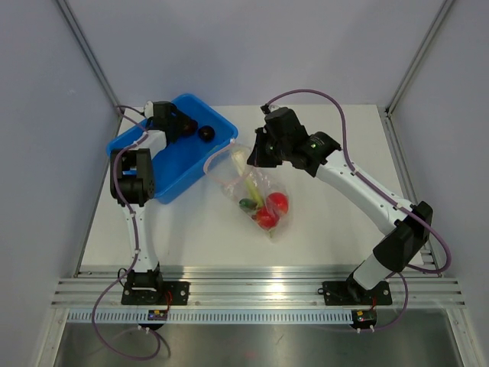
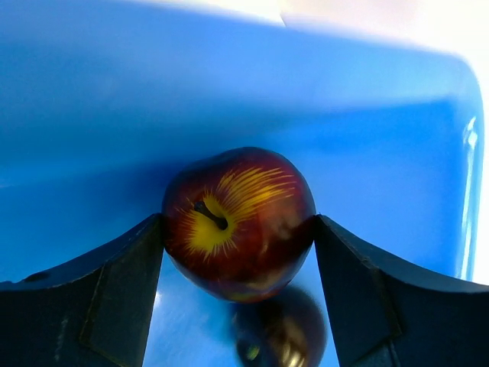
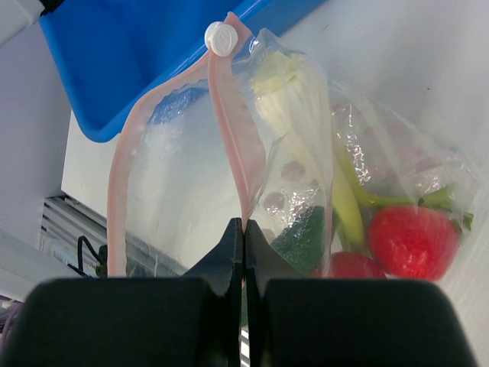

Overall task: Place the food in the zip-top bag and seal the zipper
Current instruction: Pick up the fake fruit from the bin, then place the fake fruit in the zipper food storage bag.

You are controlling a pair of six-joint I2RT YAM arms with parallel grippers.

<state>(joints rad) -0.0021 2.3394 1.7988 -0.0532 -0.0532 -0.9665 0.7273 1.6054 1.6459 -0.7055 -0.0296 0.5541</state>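
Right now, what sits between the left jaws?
A maroon apple with yellow streaks, both jaws against its sides, inside the blue bin; the left wrist view shows it.

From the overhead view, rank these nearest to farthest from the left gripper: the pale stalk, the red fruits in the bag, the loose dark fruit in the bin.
1. Loose dark fruit, in the blue bin beside the left gripper.
2. Pale stalk, at the zip-top bag's mouth.
3. Red fruits, deep in the bag, rightmost.
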